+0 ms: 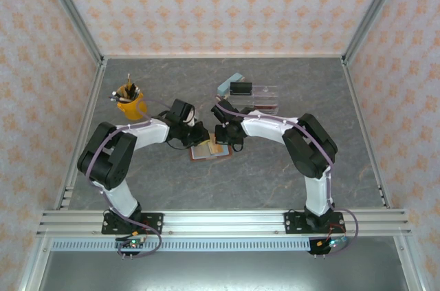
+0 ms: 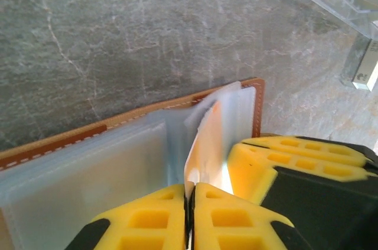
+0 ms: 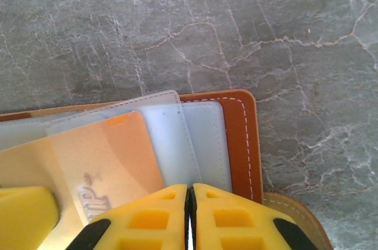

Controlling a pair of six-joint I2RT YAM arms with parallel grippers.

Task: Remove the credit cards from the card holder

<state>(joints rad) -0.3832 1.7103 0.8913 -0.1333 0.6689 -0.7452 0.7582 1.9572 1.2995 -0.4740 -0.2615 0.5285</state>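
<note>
Card holder: the reddish-brown card holder (image 1: pixel 210 152) lies open and flat on the grey table (image 1: pixel 289 174), mid-table, right between the two grippers.
Inside the holder: clear sleeves (image 3: pixel 171 132) fanned across the leather, and one orange card (image 3: pixel 112 155) showing through its sleeve, pale lettering near its lower edge.
Left gripper: the left gripper (image 2: pixel 190 186) is down at the holder, fingers pressed together, and the orange card's thin edge runs up out of the seam between them, so it's pinched.
Right gripper: the right gripper (image 3: pixel 190 186) is narrow too, fingers closed tight, tips over the sleeves near the holder's stitched edge; whether it grips a sleeve, I can't tell.
Yellow cup: a yellow cup (image 1: pixel 129 106) at far left, pens (image 1: pixel 129 90) standing in it.
Organiser: a clear organiser (image 1: pixel 265 98) at the far side, with a black box (image 1: pixel 240 88) at its left end and a light blue block (image 1: pixel 229 83) just beside that.
</note>
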